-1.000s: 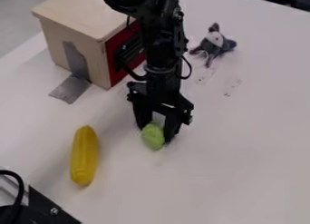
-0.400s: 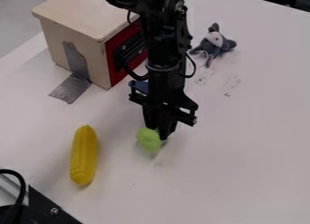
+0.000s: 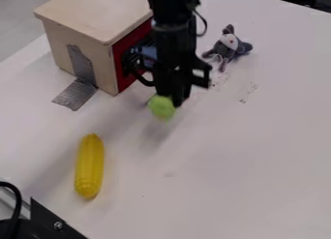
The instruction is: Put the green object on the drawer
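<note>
The hand [image 3: 169, 100] is clamped on the rounded green object [image 3: 161, 108], which pokes out from the tips toward the picture's left. Both are up off the worktop [image 3: 226, 175], near the wooden box [image 3: 90, 15] and its red front [image 3: 123, 52], and a soft shadow lies on the surface below them.

In the earliest frame, the hand is low, its fingers spread around the green object; in the next, they have drawn together on it, still down near the surface. Since then, arm and object have risen, and they now show farther up the view, closer to the box. The arm [image 3: 171, 37] covers part of the red front.

The yellow corn cob [image 3: 89, 168] lies where it was, toward the lower left, well apart from the box. The grey plush mouse [image 3: 228, 48] also keeps its place, beyond the hand to the picture's right, with small dark marks [image 3: 248, 92] on the surface near it. A silvery strip of tape [image 3: 76, 94] runs from the box's side onto the worktop, as before. A black bracket [image 3: 57, 222] juts in at the lower left corner, beside a looping cable [image 3: 17, 199].
</note>
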Motion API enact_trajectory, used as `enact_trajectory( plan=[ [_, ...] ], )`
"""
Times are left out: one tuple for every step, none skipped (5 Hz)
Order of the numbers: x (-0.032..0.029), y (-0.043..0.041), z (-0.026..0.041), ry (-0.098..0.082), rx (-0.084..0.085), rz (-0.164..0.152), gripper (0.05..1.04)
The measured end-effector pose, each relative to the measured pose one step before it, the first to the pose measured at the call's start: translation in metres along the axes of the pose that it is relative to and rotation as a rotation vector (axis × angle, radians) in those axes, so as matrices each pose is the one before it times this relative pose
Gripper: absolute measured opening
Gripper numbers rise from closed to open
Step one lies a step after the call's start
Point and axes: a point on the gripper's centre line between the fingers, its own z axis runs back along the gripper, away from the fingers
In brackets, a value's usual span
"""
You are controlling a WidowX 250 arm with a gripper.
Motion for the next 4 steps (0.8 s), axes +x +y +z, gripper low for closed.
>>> enact_trajectory(
  plan=[
    [0.04158, 0.0394, 0.05198, -0.1488, 0.0115, 0.0699, 0.201],
    [0.02541, 0.03559, 0.02237, -0.0432, 0.0152, 0.0487, 0.2],
    [0.01682, 0.02936, 0.01051, -0.0134, 0.0168, 0.0267, 0.2],
    [0.00341, 0.0237, -0.00423, 0.0269, 0.0298, 0.0162, 0.2]
  ],
)
